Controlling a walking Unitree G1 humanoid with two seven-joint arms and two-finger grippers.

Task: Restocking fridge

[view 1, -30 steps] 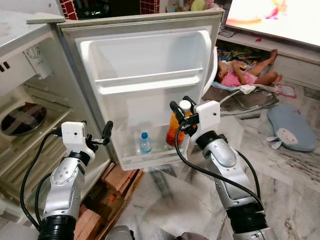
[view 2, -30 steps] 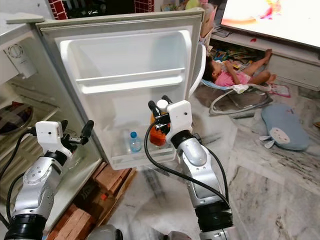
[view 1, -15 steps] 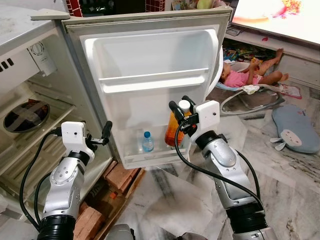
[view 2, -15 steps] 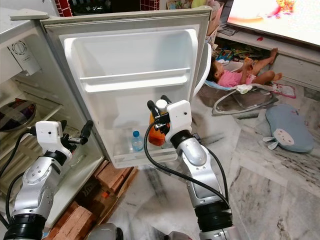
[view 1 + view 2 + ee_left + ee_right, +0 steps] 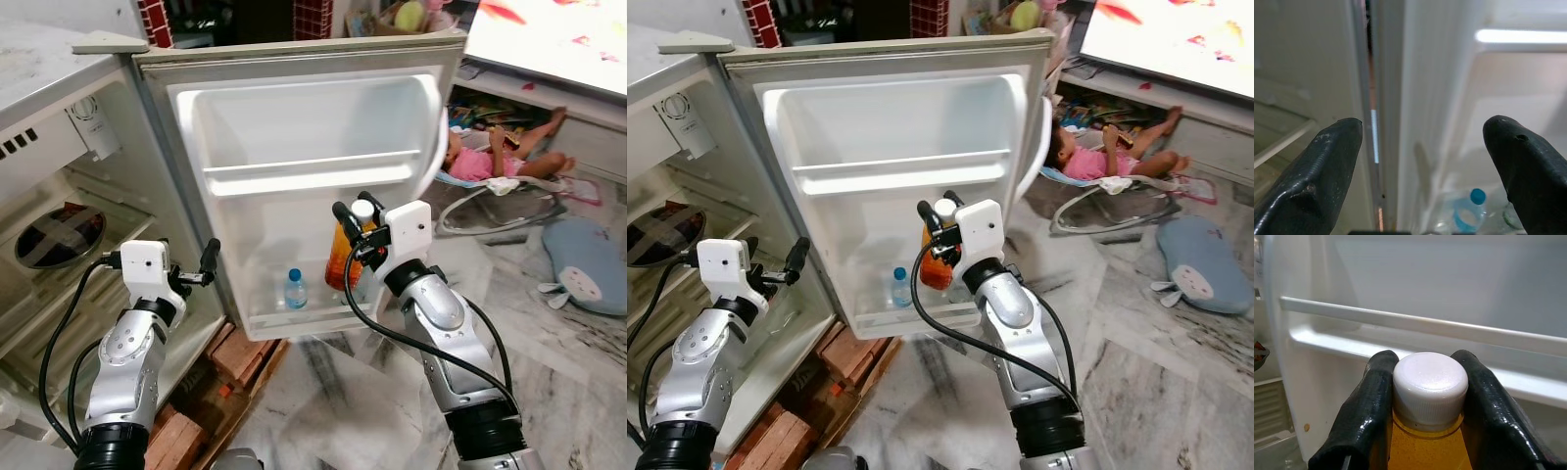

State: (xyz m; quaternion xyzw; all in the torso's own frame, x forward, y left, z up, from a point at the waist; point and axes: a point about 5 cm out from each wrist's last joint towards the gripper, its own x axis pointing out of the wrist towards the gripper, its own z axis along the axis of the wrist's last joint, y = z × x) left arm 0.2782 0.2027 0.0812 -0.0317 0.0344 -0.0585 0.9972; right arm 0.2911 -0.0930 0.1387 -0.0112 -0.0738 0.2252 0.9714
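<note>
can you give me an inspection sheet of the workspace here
surface: marble floor; fridge door stands open.
job's things: orange bottle with white cap, held at the door's bottom shelf; small water bottle with blue cap stands on that shelf.
clutter: bricks under the fridge; dark round dish on a fridge rack.
grippers: right pincer shut on the orange bottle's neck; left pincer open, by the door's hinge edge.
cables: black cables loop along both arms.
surroundings: a child lying in a bouncer, blue cushion on the floor, lit screen behind.
</note>
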